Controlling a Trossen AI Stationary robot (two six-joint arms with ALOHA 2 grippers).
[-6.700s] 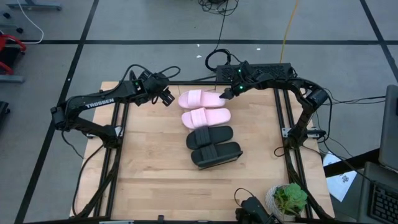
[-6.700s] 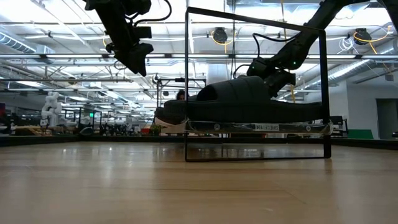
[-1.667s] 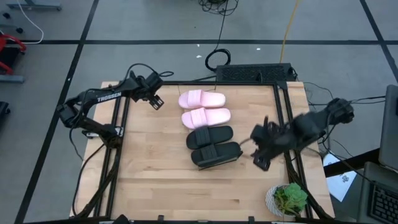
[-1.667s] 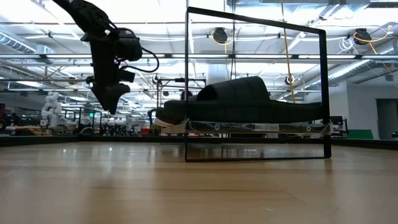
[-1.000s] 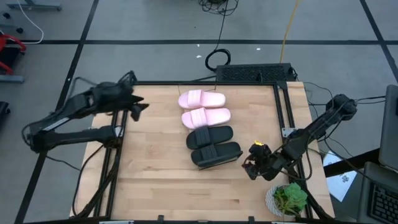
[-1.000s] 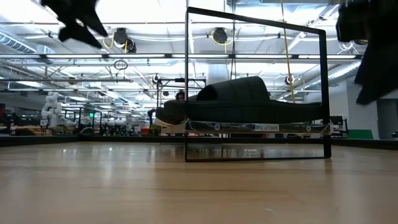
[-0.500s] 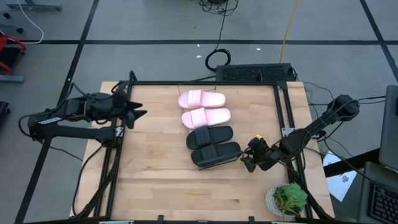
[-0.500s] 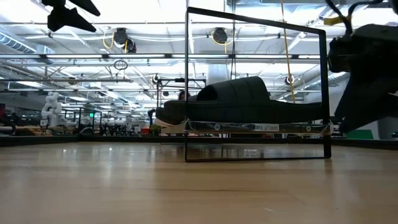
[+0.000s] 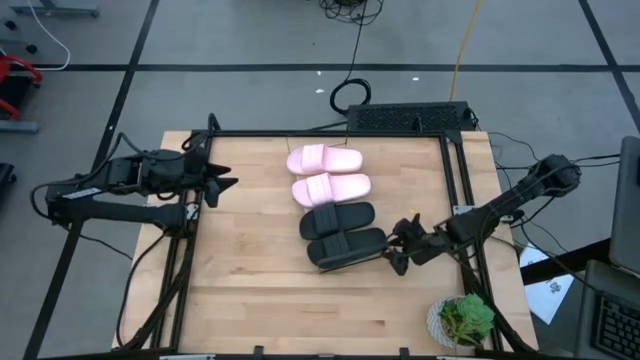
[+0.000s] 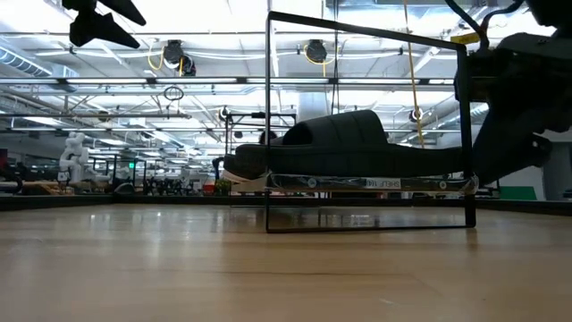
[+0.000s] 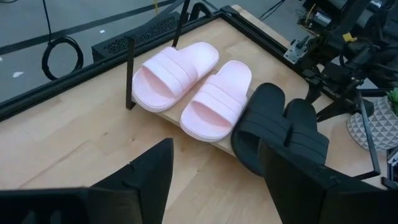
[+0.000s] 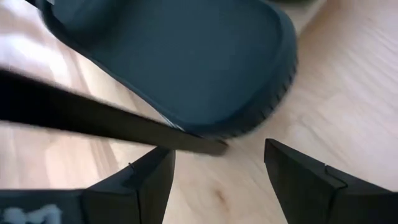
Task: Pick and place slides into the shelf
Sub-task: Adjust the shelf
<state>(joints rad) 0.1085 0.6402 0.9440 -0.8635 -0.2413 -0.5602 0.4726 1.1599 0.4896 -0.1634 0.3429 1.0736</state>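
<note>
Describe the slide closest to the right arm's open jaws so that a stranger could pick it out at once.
On the wooden table, a row of four slides sits on the shelf at the centre. Find its black end, nearest the potted plant. The black slide there is the outermost one; unlike its black neighbour, it has the right gripper just off its end.

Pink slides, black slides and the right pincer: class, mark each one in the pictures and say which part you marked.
Pink slides (image 11: 214, 99): left wrist view, strap of the nearer pink slide.
Black slides (image 9: 337, 219): high view, strap of one black slide.
Right pincer (image 9: 396, 258): high view, midway between its fingertips.
</note>
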